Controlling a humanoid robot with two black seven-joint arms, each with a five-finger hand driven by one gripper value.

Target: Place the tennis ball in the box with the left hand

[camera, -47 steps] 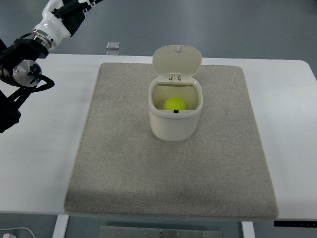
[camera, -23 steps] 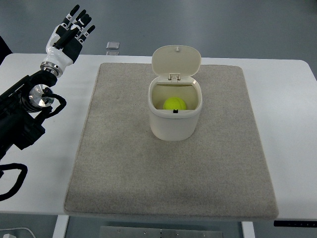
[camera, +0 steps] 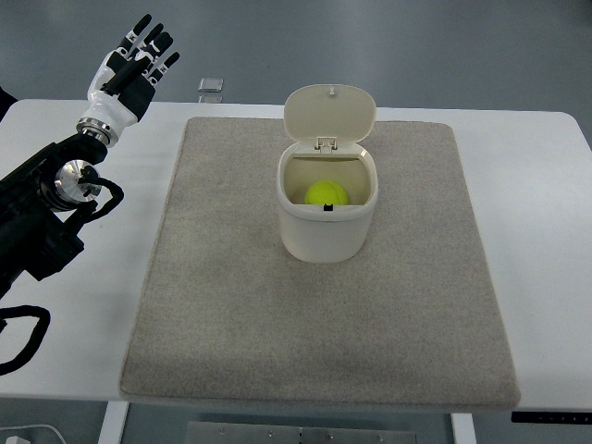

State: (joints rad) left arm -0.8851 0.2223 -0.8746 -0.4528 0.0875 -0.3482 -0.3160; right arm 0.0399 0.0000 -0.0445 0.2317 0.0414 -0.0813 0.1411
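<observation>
A yellow-green tennis ball (camera: 326,193) lies inside the cream box (camera: 327,231), whose hinged lid (camera: 329,113) stands open at the back. The box sits near the middle of a grey mat (camera: 231,277). My left hand (camera: 134,63) is raised at the upper left, well away from the box, past the mat's left edge. Its fingers are spread and hold nothing. The black left arm runs down along the left edge of the picture. The right arm does not show.
The mat lies on a white table (camera: 546,240). A small square grey object (camera: 211,86) sits at the table's far edge, right of my left hand. A black cable loop (camera: 28,342) hangs at the lower left.
The left arm has swung inward and down from the top left corner. The hand, cut off by the frame a second ago, now shows fully with spread fingers. Since half a second ago it has barely moved.
</observation>
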